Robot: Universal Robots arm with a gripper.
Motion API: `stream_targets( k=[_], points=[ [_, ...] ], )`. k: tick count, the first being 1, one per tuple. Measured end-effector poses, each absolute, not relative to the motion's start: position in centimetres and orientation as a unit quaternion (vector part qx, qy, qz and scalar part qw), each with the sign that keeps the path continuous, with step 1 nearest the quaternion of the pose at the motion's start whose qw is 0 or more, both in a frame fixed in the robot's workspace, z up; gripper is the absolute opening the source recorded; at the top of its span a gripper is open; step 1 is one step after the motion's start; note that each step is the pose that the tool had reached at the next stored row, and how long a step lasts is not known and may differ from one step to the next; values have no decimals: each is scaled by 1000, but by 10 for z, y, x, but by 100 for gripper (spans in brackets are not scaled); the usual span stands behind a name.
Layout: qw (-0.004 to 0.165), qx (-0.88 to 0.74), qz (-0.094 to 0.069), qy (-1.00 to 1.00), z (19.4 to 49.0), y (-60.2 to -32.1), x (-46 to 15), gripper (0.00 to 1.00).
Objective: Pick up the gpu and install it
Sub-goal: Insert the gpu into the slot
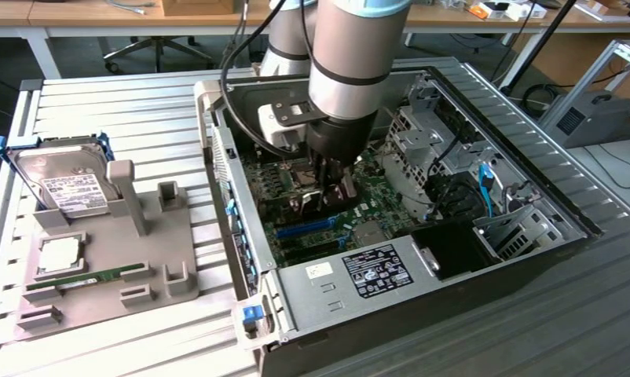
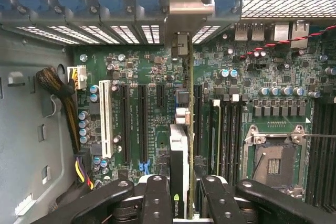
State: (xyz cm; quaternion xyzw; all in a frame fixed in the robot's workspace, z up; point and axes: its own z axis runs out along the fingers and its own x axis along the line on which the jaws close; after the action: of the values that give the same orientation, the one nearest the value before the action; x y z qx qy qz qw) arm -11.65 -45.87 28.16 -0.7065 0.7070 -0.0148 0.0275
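Nearest, the end effector [image 2: 184, 198] pinches the gpu [image 2: 179, 148] edge-on above the motherboard [image 2: 131, 77] inside the case [image 1: 566, 208]; the card must go down square, bracket [image 2: 181, 9] toward the rear wall [image 2: 79, 32], pressed evenly.

- Exterior view: bright, even overhead light on the slatted table [image 1: 105, 102]; soft, short shadows.
- The case [image 1: 452, 322] interior sits dimmer, shaded under the arm [image 1: 346, 71].
- Wrist view: motherboard [image 2: 131, 72] evenly lit; gpu [image 2: 178, 150] face glints pale.
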Motion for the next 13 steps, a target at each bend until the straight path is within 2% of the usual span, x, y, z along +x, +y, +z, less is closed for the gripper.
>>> stream_targets(
  k=[13],
  points=[
    [27,-707,-15,707,278,-459,-119,27]
  ],
)
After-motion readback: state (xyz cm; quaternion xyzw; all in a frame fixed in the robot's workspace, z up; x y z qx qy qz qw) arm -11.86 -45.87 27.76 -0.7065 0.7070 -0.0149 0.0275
